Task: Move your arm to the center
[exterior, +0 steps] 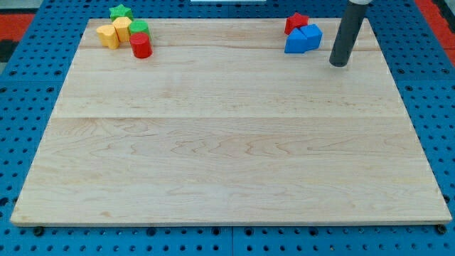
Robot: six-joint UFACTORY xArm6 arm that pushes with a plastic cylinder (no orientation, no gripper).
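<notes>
Board is wide and bare in the middle, and that middle is where my tip must go. My tip sits near the top right corner, just right of the blue blocks and red star, touching nothing. It has no hand to open or close, so I should slide down and left, away from those blocks.

Bright, even overhead light fills the view; the pale wooden bench shows no glare, only faint soft shadows, and focus is sharp throughout.

A single camera looks down at a slant from beyond the worktop's bottom edge, taking in all four corners.
</notes>
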